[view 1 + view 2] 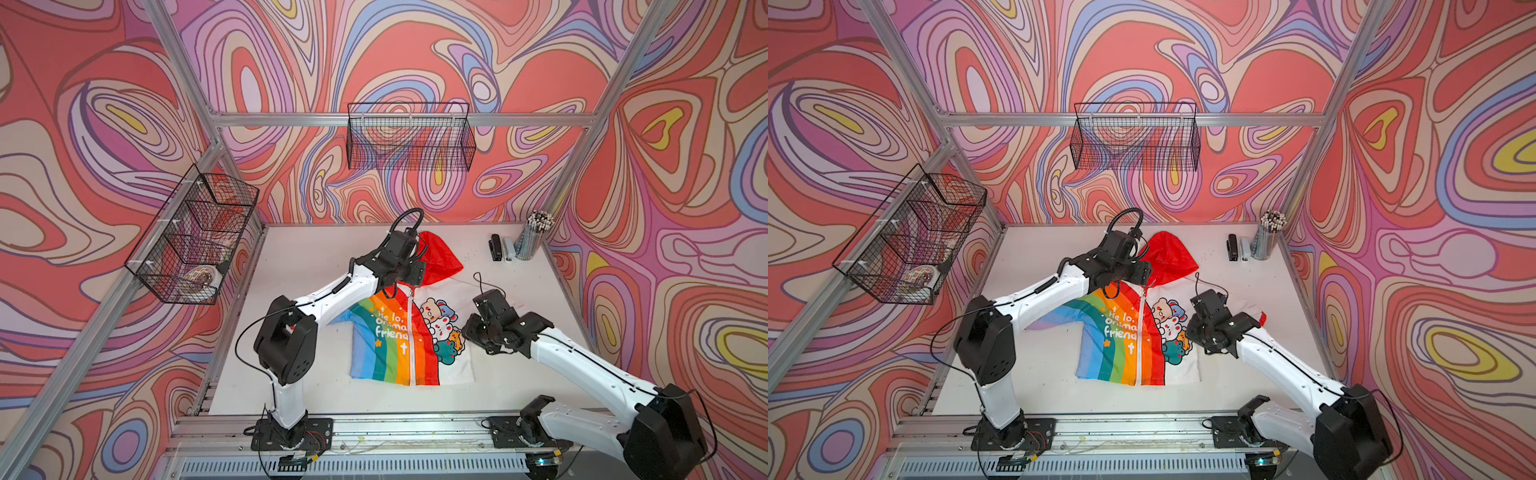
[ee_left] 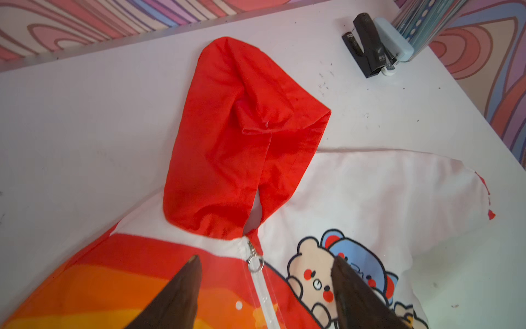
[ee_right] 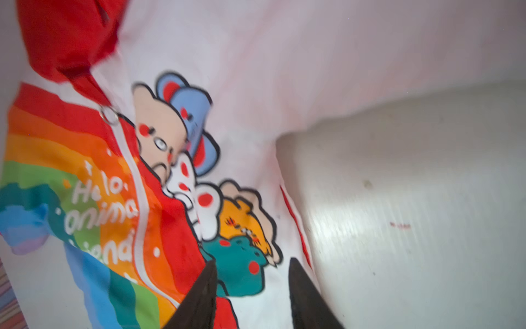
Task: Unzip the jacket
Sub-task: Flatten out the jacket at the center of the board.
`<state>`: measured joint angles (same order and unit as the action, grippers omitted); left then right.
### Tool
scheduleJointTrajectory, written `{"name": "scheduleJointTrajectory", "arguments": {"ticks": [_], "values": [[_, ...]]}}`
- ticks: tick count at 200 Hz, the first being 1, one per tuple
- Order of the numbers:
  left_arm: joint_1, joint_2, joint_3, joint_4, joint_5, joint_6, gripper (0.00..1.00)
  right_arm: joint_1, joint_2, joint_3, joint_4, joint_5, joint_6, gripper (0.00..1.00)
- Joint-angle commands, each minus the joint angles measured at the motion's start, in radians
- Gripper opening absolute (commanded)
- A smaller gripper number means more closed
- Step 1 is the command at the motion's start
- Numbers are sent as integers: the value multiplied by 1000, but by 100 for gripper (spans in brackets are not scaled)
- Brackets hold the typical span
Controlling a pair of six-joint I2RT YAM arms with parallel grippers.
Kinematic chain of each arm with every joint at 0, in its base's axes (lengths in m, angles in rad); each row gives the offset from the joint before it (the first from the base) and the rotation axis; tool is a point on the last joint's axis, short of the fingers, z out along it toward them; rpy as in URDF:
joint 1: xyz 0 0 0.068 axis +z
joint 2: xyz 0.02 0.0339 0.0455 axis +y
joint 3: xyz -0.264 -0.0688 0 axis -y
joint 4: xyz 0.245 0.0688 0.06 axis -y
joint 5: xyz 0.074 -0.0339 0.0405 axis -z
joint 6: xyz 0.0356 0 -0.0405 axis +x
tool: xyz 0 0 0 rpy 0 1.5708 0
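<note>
Thin wrinkled child's jacket (image 1: 386, 345), soft red hood (image 2: 242, 128), rainbow and cartoon-animal halves, flat on matte white tabletop (image 1: 299, 257) centre, white zipper (image 2: 264, 293) closed to collar, left end effector (image 2: 266, 258) with pointed dark fingers (image 2: 182, 290) apart either side of round metal pull ring (image 2: 255, 263), right end effector (image 3: 252, 262) apart over white half, blurred, seemingly gripping nothing.

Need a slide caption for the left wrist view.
Left hand open, flanking the ring pull at the top of the zipper; jacket zipped, red hood beyond.
</note>
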<state>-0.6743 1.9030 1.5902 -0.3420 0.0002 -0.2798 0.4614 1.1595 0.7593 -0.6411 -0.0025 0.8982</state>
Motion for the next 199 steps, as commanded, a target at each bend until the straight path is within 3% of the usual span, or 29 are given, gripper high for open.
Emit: {"name": "scheduleJointTrajectory", "arguments": {"ticks": [1, 22, 92, 154, 199], "values": [[2, 101, 137, -25, -9, 45, 61, -82, 78, 36, 158, -132, -100, 38], [3, 220, 283, -78, -8, 50, 58, -145, 208, 102, 235, -239, -128, 34], [8, 481, 637, -241, -70, 34, 53, -224, 488, 272, 298, -309, -193, 31], [39, 554, 689, -266, 10, -42, 53, -236, 596, 328, 293, -316, -229, 31], [70, 589, 698, -236, 141, -109, 50, -235, 627, 332, 305, -323, -232, 31]]}}
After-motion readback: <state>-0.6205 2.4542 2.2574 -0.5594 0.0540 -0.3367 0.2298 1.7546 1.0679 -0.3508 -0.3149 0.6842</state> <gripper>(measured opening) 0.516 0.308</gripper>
